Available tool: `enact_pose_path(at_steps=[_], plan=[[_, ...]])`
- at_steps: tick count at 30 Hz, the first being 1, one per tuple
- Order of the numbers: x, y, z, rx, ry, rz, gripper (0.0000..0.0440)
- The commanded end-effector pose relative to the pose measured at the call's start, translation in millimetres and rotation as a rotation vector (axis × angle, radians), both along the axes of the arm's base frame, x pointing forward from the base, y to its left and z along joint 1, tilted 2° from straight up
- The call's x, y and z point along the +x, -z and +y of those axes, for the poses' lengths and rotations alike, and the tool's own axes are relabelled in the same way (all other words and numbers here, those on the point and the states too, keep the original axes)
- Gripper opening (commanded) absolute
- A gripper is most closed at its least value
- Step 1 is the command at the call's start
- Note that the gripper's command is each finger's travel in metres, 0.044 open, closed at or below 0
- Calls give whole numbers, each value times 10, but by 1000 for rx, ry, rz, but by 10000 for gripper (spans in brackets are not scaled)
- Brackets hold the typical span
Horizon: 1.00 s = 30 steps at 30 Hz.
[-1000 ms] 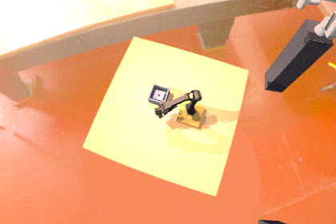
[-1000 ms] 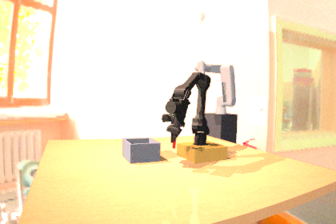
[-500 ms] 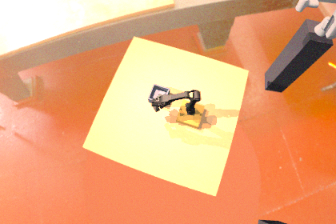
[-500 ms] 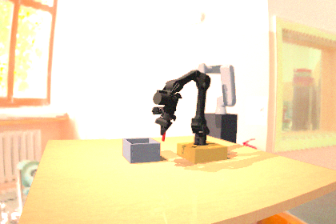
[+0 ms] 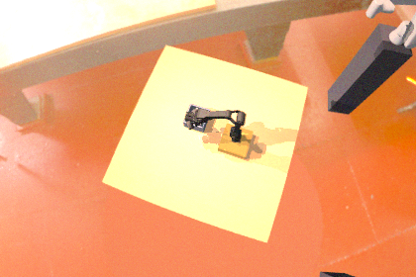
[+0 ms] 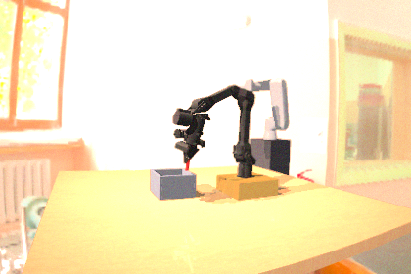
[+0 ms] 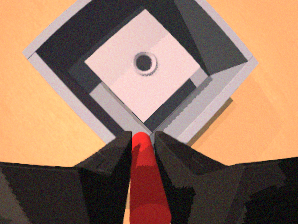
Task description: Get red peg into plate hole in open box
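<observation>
Black two-fingered gripper [image 6: 187,159] [image 7: 143,138] grasps a red cylindrical peg [image 6: 187,165] [image 7: 145,185]; centre it over the pale square plate's [image 7: 120,75] hole, toward twelve o'clock in the wrist view, before lowering.

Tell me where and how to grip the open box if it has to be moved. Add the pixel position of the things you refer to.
Best to pinch one upright side wall of the open box [image 5: 207,129] [image 6: 177,187] [image 7: 65,95] at its rim, coming from above, one finger inside and one outside. Its walls look thin and its top is open. The gripper [image 6: 186,159] [image 7: 143,138] should probably shed the red peg [image 6: 187,165] [image 7: 144,175] first.
</observation>
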<state>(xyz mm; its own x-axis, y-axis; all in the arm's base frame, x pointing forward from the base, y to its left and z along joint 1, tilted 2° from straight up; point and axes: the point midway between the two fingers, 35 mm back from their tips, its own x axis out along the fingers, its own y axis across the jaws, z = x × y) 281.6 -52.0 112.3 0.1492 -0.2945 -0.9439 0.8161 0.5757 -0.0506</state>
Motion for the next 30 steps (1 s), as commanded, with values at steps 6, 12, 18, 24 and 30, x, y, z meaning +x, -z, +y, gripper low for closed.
enact_pose_path(at_steps=[6,12,18,24,30], plan=[[173,35,-284,11,53,-33,0],[263,104,-465,25,86,-41,3],[331,228,-590,45,108,-37,3],[366,424,-663,62,113,-13,12],[364,592,-721,67,91,30,133]])
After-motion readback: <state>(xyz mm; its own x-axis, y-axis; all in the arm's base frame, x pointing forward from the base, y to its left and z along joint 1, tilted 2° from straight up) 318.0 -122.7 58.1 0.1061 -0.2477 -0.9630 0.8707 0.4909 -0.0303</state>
